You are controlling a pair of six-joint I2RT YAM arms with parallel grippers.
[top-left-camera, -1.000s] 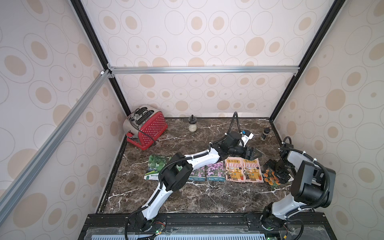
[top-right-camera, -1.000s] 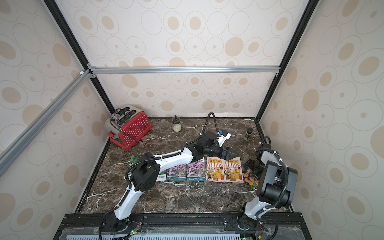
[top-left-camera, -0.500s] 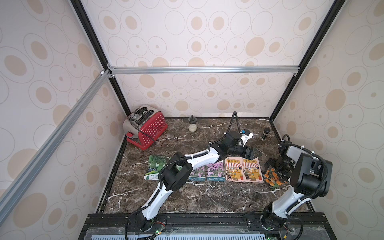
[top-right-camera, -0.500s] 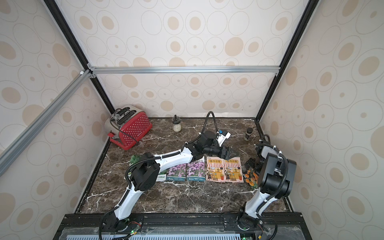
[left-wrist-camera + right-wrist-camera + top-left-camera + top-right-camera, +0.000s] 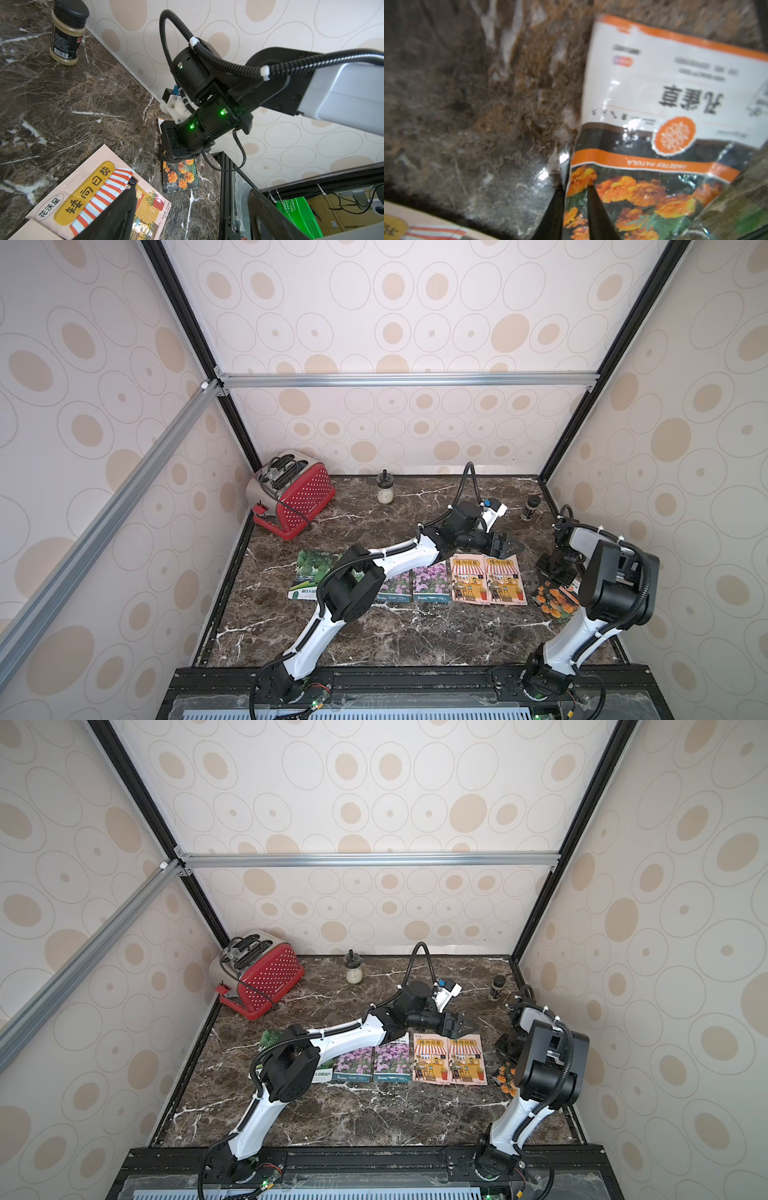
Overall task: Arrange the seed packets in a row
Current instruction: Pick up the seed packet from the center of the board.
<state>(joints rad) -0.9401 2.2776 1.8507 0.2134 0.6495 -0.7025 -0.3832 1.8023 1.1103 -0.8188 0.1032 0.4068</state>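
on the right side, the right gripper (image 5: 576, 209) pinches one edge of the thin glossy orange-marigold seed packet (image 5: 664, 93), likely light, floppy and slippery; the left gripper (image 5: 508, 545) gapes.

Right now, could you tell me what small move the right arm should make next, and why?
Probably lift the marigold packet slightly and carry it beside the end shop-front packet: the right pincer is shut on its edge, and it lies askew, not yet in line.
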